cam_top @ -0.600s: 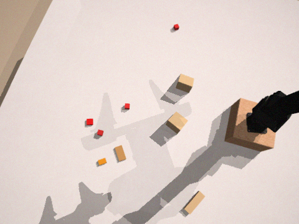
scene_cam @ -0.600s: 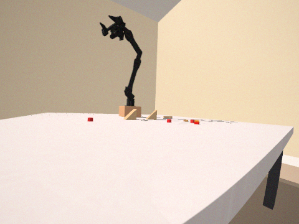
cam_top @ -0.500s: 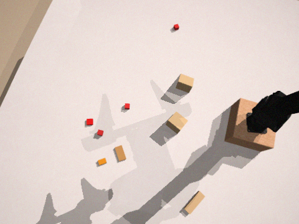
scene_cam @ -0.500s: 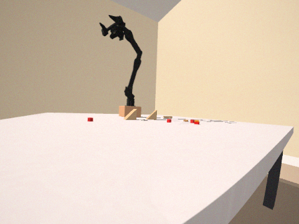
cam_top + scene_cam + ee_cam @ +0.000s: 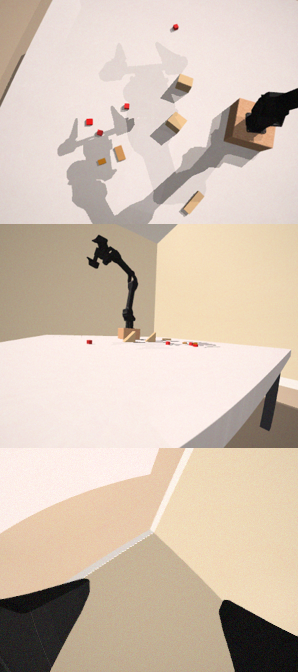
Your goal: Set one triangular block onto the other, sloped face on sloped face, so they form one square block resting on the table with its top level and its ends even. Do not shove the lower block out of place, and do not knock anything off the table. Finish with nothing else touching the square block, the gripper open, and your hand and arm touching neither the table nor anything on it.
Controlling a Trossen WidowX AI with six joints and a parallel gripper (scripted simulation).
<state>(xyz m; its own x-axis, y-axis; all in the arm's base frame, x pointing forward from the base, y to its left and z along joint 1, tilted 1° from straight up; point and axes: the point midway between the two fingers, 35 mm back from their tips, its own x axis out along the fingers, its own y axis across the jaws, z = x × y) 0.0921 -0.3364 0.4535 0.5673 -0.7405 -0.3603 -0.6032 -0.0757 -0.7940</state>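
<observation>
From the top view, taking the wooden base block (image 5: 248,124) (image 5: 122,333) under the arm (image 5: 270,110) (image 5: 131,294) as landmark: we are seeing two triangular blocks standing apart on the table (image 5: 62,193) (image 5: 124,386). One triangular block (image 5: 177,121) (image 5: 151,338) is sitting nearer the base block's side; the other triangular block (image 5: 185,82) (image 5: 130,337) is standing farther toward the lone red cube (image 5: 176,27) (image 5: 89,341). Three more red cubes are lying well out from the base block, beyond the nearer triangle, with a flat tan plank (image 5: 194,202) off to another side. Neither triangle is touching the other.

From the exterior view, we are finding both triangles resting in front of the base block, slopes facing up and leaning the same way. The gripper (image 5: 93,252) (image 5: 158,597) is hanging high above the base block, touching nothing on the table.

From the wrist view, we are looking between widely parted fingers at walls and floor; the pincer is standing open, holding nothing, and no triangle is showing.

We are judging the task to be at the approach, before any grasp. The next move is calling for swinging down over one triangle, aligning the fingers with its upright faces, and closing without nudging the other; turning it over is coming after.
</observation>
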